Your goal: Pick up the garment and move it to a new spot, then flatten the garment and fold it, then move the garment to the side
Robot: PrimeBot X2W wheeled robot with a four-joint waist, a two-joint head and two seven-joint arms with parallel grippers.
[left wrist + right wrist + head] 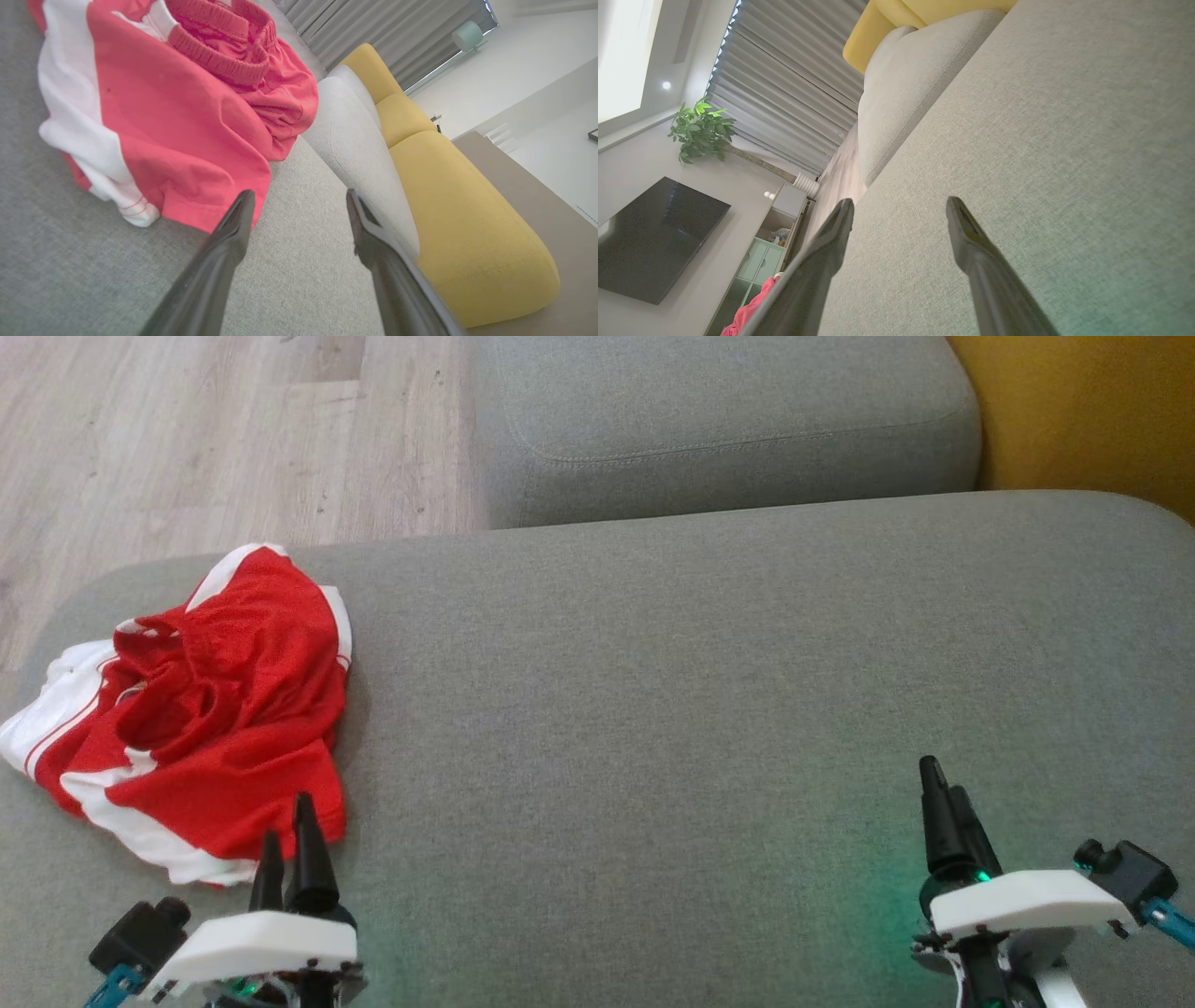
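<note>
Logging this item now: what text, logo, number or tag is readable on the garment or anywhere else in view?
None can be read.
The red and white garment shows plain fabric, white stripes and a ribbed waistband, with no print or tag legible.
The grey cushion has no label in sight.
The dark screen is blank.

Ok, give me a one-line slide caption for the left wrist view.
Open left gripper poised beside the crumpled red-and-white garment on the grey sofa cushion, nothing grasped.

Head looks down on sofa [700,709] — wrists skim low; left shares garment [224,709].
</note>
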